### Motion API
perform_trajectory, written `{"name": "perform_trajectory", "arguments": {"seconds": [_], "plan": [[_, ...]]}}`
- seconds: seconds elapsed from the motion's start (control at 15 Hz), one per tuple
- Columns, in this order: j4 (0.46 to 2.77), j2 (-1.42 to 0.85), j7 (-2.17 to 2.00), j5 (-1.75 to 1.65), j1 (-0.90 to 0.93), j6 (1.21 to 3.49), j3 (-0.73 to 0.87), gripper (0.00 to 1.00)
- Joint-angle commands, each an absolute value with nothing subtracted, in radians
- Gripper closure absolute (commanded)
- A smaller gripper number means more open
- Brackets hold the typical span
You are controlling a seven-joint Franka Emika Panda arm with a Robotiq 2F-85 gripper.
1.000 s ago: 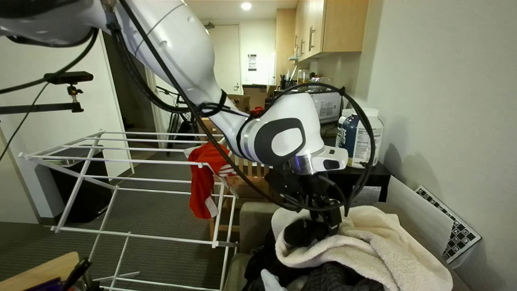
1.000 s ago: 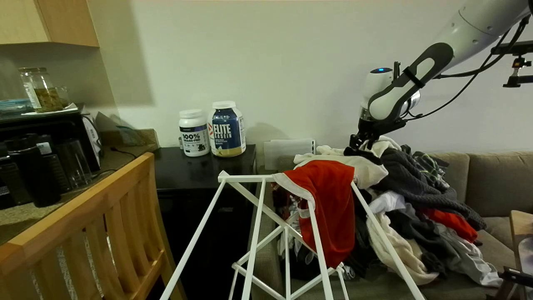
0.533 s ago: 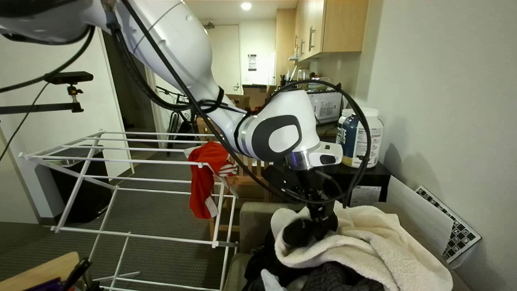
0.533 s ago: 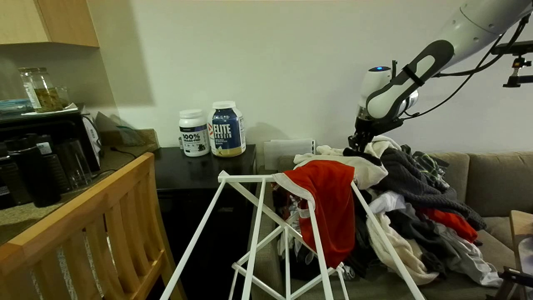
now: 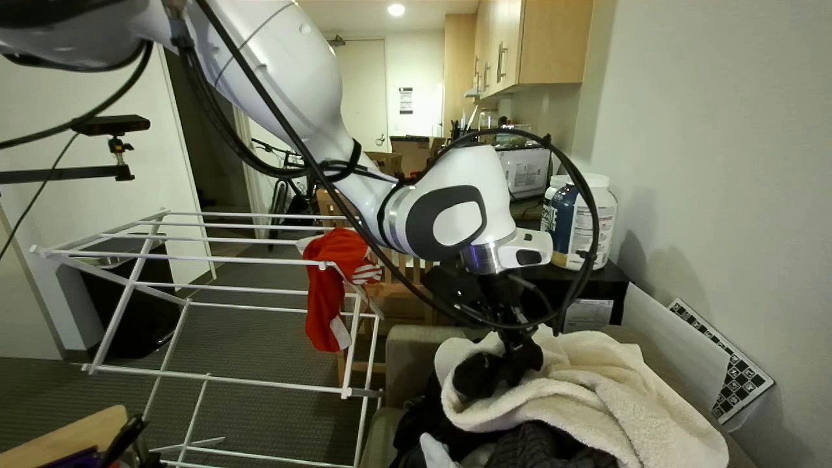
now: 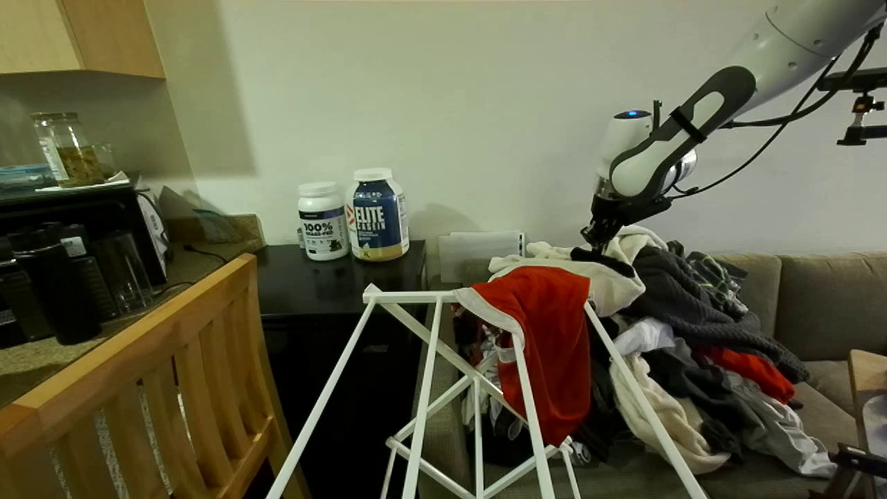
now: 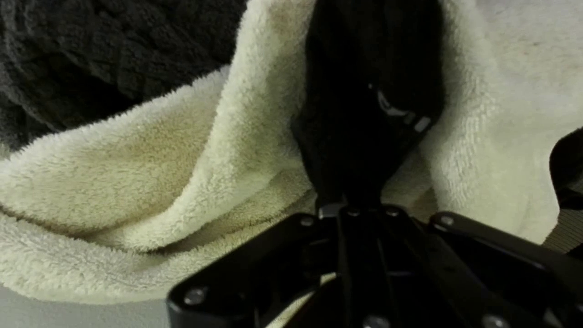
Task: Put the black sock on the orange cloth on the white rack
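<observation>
Gripper point(image 7: 350, 208) pinches narrowly on a gathered end of the black sock point(image 7: 364, 105), likely so the rest dangles free once lifted from the cream towel point(image 7: 248, 132) beneath; the orange cloth point(image 6: 552, 339) drapes over an end of the white rack point(image 6: 405, 297), presumably anchored by its own weight.

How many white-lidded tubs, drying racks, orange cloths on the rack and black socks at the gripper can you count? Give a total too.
White-lidded tubs: 2
White rack: 1
Orange cloth: 1
Black sock: 1
Total: 5
</observation>
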State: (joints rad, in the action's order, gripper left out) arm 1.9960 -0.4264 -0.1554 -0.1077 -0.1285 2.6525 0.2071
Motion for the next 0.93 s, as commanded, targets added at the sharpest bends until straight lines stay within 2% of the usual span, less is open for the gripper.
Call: {"name": "perform_trajectory", "arguments": {"seconds": [0.0,0.87], "plan": [[2.023,-0.396,-0.115,-0.103,-0.139,2.673,0.203,1.0],[2.116,-0.17,0.049,0.028,-0.159,2.549,0.118,1.0]]}}
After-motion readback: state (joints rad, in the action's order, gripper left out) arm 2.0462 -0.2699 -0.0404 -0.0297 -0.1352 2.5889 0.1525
